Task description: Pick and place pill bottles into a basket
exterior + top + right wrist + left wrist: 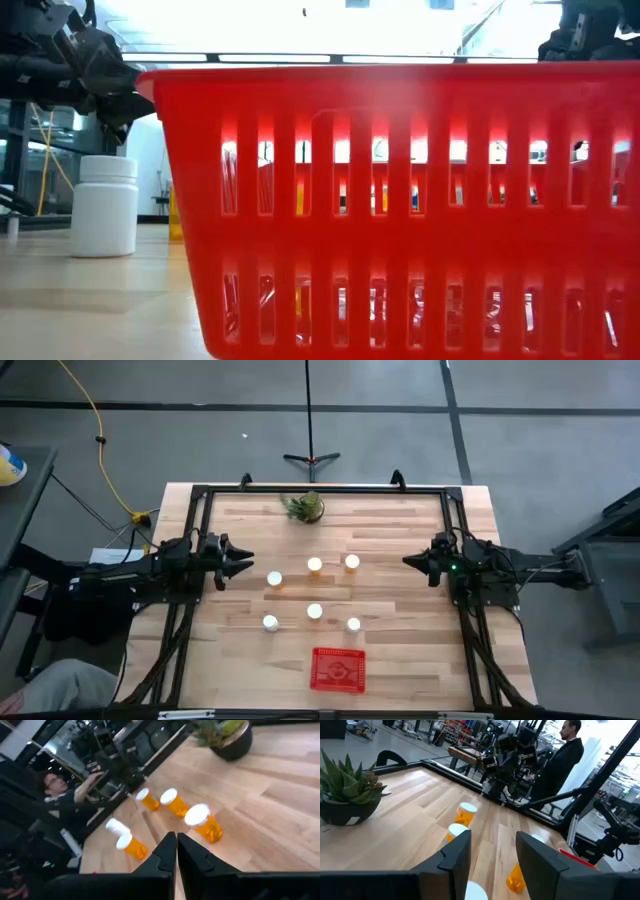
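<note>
Wooden worktop [400,600], red basket [338,668] empty at lower centre of the high view. Six pill bottles [314,565] stand upright mid-frame, between the arms. Left gripper [243,563] part open, empty, just left of the nearest bottle; right gripper [409,561] closed, empty, farther off.
</note>
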